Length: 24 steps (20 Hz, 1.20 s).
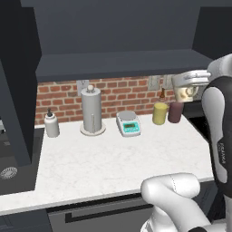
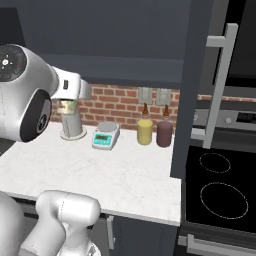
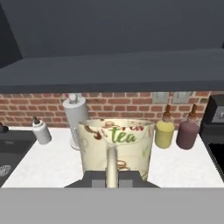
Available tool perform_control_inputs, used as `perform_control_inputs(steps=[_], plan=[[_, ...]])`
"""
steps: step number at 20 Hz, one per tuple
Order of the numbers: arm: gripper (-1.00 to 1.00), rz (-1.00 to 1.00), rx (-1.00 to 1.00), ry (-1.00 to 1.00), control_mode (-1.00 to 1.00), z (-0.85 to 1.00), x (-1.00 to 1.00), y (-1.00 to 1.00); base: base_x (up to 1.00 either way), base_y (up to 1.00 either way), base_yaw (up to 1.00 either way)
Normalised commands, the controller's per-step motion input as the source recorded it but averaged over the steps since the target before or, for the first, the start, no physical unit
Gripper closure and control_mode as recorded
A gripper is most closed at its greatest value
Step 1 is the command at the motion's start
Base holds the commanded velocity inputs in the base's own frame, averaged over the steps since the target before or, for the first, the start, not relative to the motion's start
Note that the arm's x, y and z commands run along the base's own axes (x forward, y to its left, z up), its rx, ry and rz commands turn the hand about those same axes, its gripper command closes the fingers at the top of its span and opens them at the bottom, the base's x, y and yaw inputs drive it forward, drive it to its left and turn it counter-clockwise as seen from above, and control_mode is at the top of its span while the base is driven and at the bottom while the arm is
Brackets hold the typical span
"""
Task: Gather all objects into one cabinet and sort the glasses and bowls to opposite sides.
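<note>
Jaws closed tight on the cream mug point(image 3: 117, 146), holding it high above the worktop point(image 1: 108, 158), near the right edge; broad bare white surface spreads below, canisters point(image 1: 160, 113) at the back.

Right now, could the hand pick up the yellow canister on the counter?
Probably not as is: the hand is shut on the cream mug, held above the counter. The yellow canister stands unobstructed beside the maroon canister; the mug must go first.
</note>
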Motion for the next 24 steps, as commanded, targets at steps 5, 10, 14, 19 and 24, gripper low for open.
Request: perform_control_inputs(steps=[5, 10, 14, 19, 24], plan=[[1.00, 0.00, 0.00, 0.03, -1.00, -0.02, -0.23, 0.00, 0.00, 0.00, 0.00], [1.00, 0.00, -0.01, 0.00, -1.00, -0.17, -0.01, 0.01, 0.00, 0.00, 0.00], [1.00, -0.04, -0.06, 0.00, -1.00, -0.27, 0.00, 0.14, 0.00, 0.00, 0.00], [1.00, -0.07, -0.05, 0.00, -1.00, -0.30, -0.05, 0.06, 0.00, 0.00, 0.00], [1.00, -0.07, 0.00, 0.00, -1.00, 0.00, -0.06, 0.00, 0.00, 0.00, 0.00]])
